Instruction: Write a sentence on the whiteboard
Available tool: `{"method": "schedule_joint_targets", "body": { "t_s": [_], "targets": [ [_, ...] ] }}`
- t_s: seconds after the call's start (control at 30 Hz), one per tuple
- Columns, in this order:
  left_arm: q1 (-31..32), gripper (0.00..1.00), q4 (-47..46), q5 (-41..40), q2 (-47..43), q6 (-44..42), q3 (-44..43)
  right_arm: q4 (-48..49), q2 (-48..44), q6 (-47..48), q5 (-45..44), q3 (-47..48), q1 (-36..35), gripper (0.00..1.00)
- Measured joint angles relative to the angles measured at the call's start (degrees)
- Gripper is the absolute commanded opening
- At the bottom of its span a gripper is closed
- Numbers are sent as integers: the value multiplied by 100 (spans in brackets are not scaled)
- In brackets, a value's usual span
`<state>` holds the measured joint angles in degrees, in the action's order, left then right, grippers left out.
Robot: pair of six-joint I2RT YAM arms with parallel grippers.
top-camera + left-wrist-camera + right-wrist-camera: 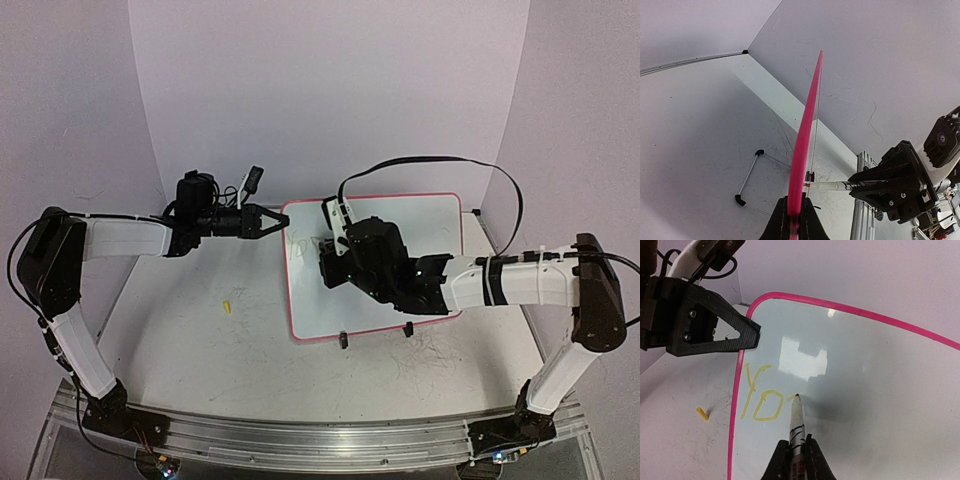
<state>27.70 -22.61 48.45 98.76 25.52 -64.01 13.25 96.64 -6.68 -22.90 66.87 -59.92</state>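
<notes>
Yellow-green ink spells only "Yo" of the sentence (760,396), so the writing is at its start. The right gripper (796,452), clamped on the marker (797,422), rests its tip on the whiteboard (880,390) lying on the table (180,340), and the next move is probably a "u" drawn rightward, tip down. Beyond, the left gripper (794,212) pinches the board's pink edge, clearest from its own wrist; the letters read only from the right wrist.

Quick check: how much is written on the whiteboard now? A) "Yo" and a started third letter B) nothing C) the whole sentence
A: the right wrist view shows a yellow "Yo" on the whiteboard, with the marker tip at a short third stroke.
</notes>
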Motion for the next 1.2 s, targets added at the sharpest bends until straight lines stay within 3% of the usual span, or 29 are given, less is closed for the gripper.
{"method": "schedule_joint_targets", "body": {
  "t_s": [1.2],
  "targets": [
    [0,2,4,-9,0,0,0,-150,-5,-332,62,-232,-145,0]
  ]
}}
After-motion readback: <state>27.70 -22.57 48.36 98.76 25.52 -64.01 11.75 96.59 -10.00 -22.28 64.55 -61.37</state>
